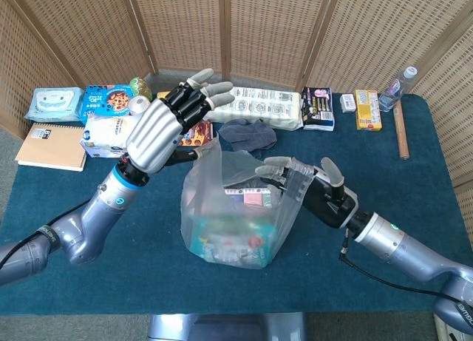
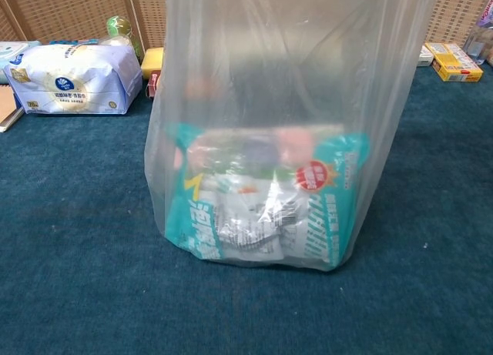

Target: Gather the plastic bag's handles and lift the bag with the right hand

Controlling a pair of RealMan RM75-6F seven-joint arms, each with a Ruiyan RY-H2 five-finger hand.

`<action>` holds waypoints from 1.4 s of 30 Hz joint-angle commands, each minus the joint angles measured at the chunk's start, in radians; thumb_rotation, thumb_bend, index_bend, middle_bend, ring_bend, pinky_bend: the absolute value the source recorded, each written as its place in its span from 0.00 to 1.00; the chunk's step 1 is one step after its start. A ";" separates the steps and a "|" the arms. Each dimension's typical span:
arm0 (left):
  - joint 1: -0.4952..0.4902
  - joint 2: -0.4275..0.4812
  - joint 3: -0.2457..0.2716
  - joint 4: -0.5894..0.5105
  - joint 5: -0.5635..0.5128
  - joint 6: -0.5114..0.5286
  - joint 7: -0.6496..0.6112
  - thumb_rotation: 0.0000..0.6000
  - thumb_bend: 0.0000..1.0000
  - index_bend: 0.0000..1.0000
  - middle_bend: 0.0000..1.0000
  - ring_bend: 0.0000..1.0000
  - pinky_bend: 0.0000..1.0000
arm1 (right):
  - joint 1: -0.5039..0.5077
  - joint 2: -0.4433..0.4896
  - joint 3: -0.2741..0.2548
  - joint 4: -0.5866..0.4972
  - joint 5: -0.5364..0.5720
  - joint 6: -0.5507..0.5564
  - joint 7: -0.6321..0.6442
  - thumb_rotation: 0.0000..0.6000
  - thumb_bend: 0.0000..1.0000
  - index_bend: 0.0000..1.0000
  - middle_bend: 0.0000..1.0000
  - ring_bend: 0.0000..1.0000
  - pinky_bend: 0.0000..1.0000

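A clear plastic bag [image 1: 229, 219] with teal snack packs inside stands on the blue table [image 1: 421, 178]; it fills the chest view [image 2: 262, 178]. My left hand [image 1: 164, 126] hovers above the bag's left side, fingers spread, with the left handle [image 1: 201, 150] drawn up at its thumb. At the bag's right side my right hand [image 1: 314, 187] has its fingers pushed through the right handle [image 1: 294, 177], the plastic draped over them and the thumb raised. Neither hand shows in the chest view.
A tissue pack [image 1: 103, 134] [image 2: 77, 78], cookie box and notebook [image 1: 48, 145] lie at the left. A grey cloth [image 1: 247, 134] and a long white pack [image 1: 259, 104] sit behind the bag. Small boxes, a bottle [image 1: 395, 86] and a wooden stick [image 1: 401, 134] are at the back right.
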 commanded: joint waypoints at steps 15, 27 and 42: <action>-0.020 -0.001 0.009 -0.028 0.008 -0.018 0.014 1.00 0.16 0.15 0.16 0.05 0.21 | 0.027 -0.013 -0.005 0.001 0.015 -0.052 -0.023 0.26 0.21 0.22 0.23 0.12 0.02; -0.021 -0.005 0.021 -0.040 0.024 -0.012 0.015 1.00 0.15 0.15 0.16 0.05 0.21 | 0.042 -0.038 -0.001 0.009 0.033 -0.082 -0.032 0.26 0.21 0.21 0.23 0.12 0.02; -0.027 -0.007 0.013 -0.051 0.020 -0.007 0.017 1.00 0.15 0.15 0.16 0.05 0.21 | 0.061 -0.071 0.002 0.018 0.041 -0.108 -0.049 0.26 0.21 0.20 0.22 0.11 0.02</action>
